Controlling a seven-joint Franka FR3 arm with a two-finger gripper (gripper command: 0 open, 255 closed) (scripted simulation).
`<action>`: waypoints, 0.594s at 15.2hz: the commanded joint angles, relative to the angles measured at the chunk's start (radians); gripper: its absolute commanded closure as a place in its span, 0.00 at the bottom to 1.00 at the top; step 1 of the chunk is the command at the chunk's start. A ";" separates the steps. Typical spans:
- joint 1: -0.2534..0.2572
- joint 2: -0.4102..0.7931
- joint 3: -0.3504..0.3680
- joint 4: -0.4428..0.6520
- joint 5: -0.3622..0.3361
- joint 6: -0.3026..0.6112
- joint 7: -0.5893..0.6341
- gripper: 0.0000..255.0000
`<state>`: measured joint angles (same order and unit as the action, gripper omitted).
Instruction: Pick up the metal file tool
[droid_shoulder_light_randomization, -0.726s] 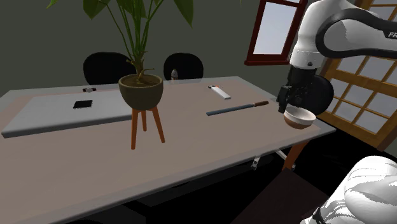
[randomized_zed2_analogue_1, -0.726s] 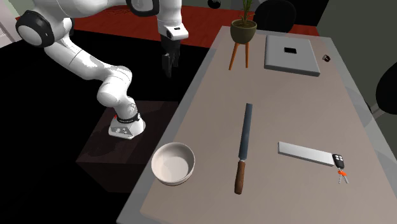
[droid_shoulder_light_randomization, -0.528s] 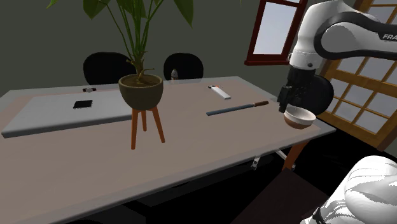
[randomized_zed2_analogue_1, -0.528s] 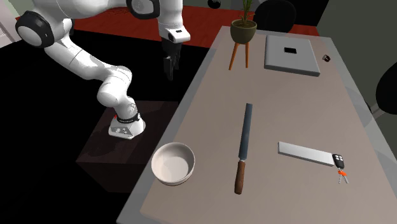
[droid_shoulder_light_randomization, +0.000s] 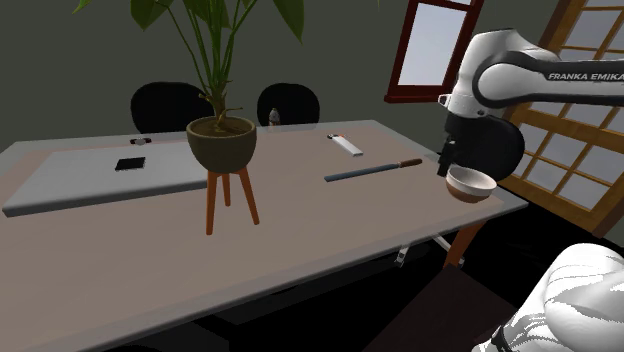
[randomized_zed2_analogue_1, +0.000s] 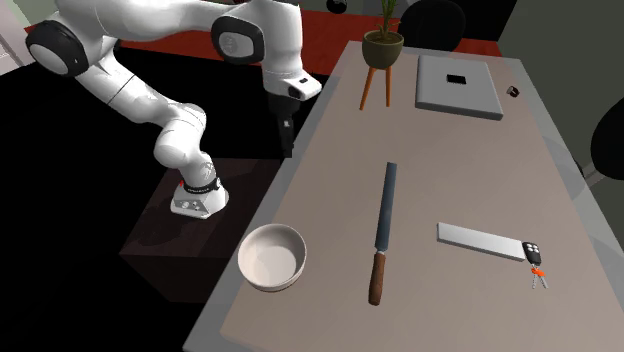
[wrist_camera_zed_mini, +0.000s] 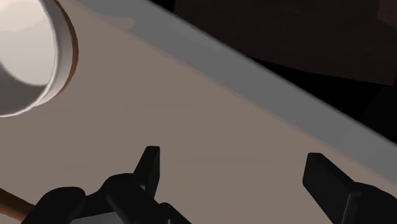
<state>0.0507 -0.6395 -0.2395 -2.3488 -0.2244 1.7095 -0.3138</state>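
We're hovering over the desk (randomized_zed2_analogue_1: 450, 160) edge, jaws apart and empty; file (randomized_zed2_analogue_1: 384, 220) is lying mid-desk near the white bowl (randomized_zed2_analogue_1: 272, 257).

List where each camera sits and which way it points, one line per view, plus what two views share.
Shoulder view: beside the stand, facing across the brown table toward the potted plant; white arm at right.
Second exterior view: high past the table's end, looking down its length; arm and black tool show.
Wrist view: mounted behind the tool, facing the table's edge; tool open.
Shared: both exterior views show the white round bowl and long grey brown-handled metal file.
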 joint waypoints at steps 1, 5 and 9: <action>0.015 0.052 -0.057 0.016 -0.024 0.053 -0.119 0.00; 0.056 0.176 -0.157 0.071 -0.037 0.151 -0.337 0.00; 0.104 0.323 -0.249 0.151 -0.006 0.240 -0.562 0.00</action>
<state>0.1394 -0.3598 -0.4678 -2.2248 -0.2431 1.9277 -0.8134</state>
